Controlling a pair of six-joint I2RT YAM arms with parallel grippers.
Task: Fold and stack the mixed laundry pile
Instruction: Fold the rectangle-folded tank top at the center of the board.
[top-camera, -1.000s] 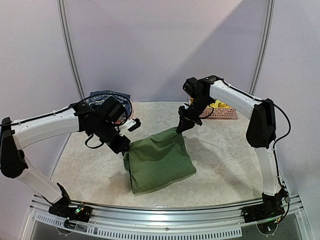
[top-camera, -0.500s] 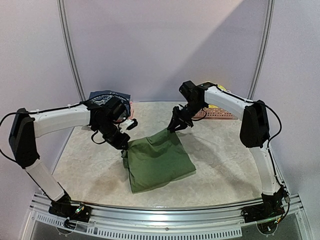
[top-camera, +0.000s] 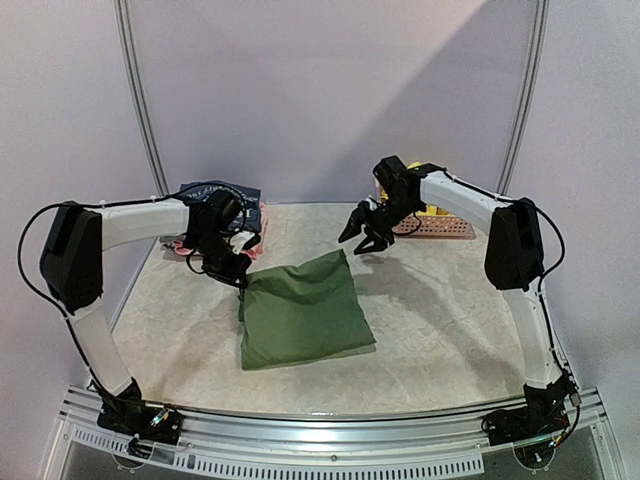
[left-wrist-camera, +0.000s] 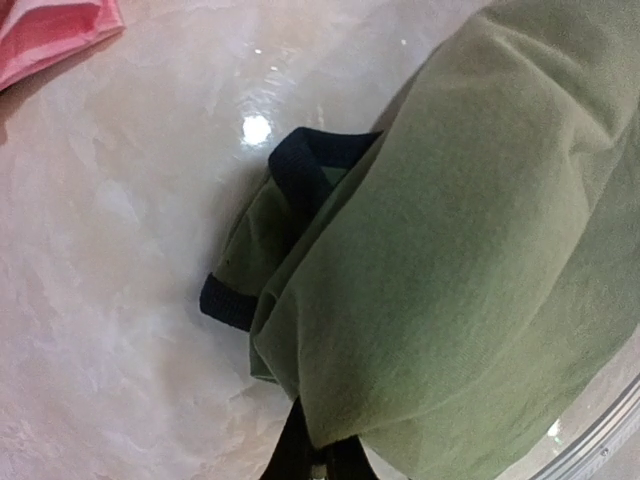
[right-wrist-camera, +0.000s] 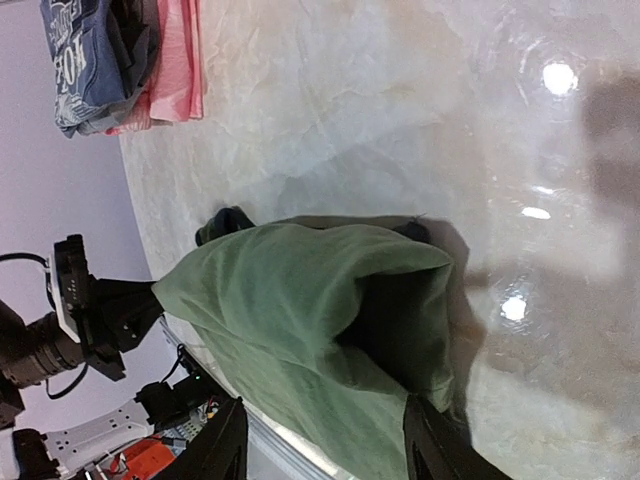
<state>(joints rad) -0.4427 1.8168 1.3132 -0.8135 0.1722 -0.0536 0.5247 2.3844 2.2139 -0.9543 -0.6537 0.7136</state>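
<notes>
A pale lilac wall (top-camera: 320, 90) is backing a marbled beige table (top-camera: 450, 320). From above, the olive-green shirt (top-camera: 300, 312) is lying folded into a rough rectangle at the table's middle, its longer side running more or less left to right with a slight tilt. The left gripper (top-camera: 238, 272) is hanging right at the shirt's far-left corner and is plainly the nearer of the two; its jaws are closed. The right gripper (top-camera: 360, 238) is hovering just beyond the far-right corner with jaws spread and empty, so the shirt is lying nearward and to its left. Behind it, yellow shorts (top-camera: 437, 209) are sitting in a pink basket (top-camera: 448, 230), and a dark blue garment (top-camera: 220, 192) is resting on pink cloth (top-camera: 263, 214) at the far left. The left wrist camera is looking down on the shirt's bunched corner, where dark trim (left-wrist-camera: 312, 160) is poking out. Both dark fingertips are showing, pressed together, at the bottom edge. The right wrist camera is showing both fingers (right-wrist-camera: 225, 440) wide apart, with the shirt lying ahead of them, untouched. A further fold or a carry to the stack would likely be starting from those two far corners.
</notes>
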